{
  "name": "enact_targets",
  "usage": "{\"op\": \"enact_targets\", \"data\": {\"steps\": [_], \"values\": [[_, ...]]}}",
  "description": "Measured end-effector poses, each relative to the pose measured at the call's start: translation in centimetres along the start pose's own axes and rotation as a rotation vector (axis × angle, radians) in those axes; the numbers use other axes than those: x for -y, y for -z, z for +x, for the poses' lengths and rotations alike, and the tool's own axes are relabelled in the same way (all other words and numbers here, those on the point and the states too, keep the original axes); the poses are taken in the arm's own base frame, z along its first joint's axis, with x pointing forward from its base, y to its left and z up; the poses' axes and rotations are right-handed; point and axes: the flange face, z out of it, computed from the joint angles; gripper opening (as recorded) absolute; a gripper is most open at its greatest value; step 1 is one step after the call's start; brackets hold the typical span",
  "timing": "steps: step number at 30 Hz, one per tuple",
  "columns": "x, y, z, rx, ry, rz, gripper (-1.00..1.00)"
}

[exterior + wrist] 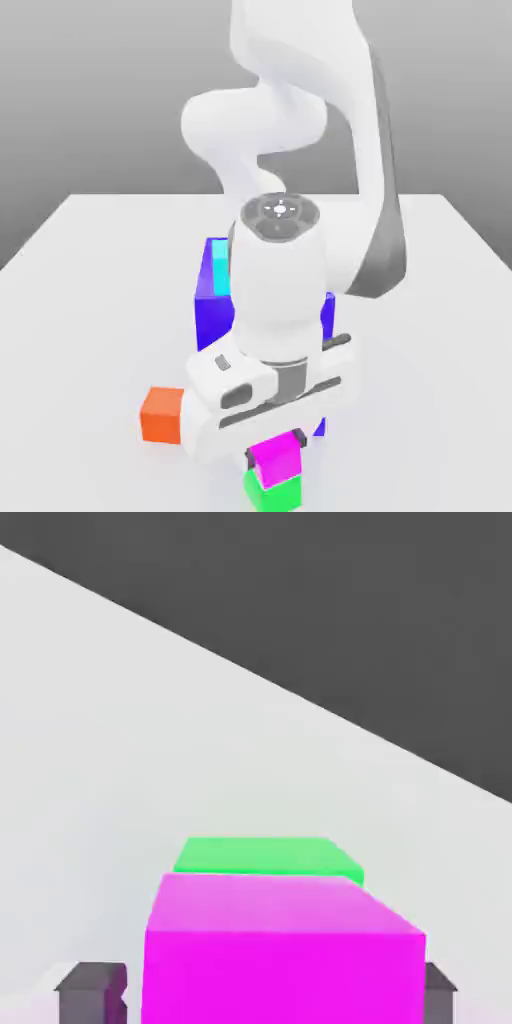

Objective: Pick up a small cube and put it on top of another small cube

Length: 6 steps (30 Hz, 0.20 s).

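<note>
The small magenta cube sits on top of the small green cube near the table's front edge in the exterior view. In the hand view the magenta cube lies close up, and the green cube peeks out from beneath it. My gripper hangs straight over the stack with a finger on either side of the magenta cube. The dark fingertips stand beside the cube's sides, and a thin gap shows at one of them. The jaws look open around the cube.
A big blue-purple block stands behind the gripper with a small cyan cube on it, both partly hidden by the arm. A small orange cube rests on the white table at the exterior view's left of the stack.
</note>
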Motion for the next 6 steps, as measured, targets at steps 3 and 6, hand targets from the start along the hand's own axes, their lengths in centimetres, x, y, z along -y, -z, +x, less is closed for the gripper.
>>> {"op": "enact_targets", "data": {"steps": [3,6], "values": [[0.0,0.2,0.0,-0.001,0.000,0.000,1.00],[0.1,4.1,0.1,-0.001,0.000,0.001,1.00]]}}
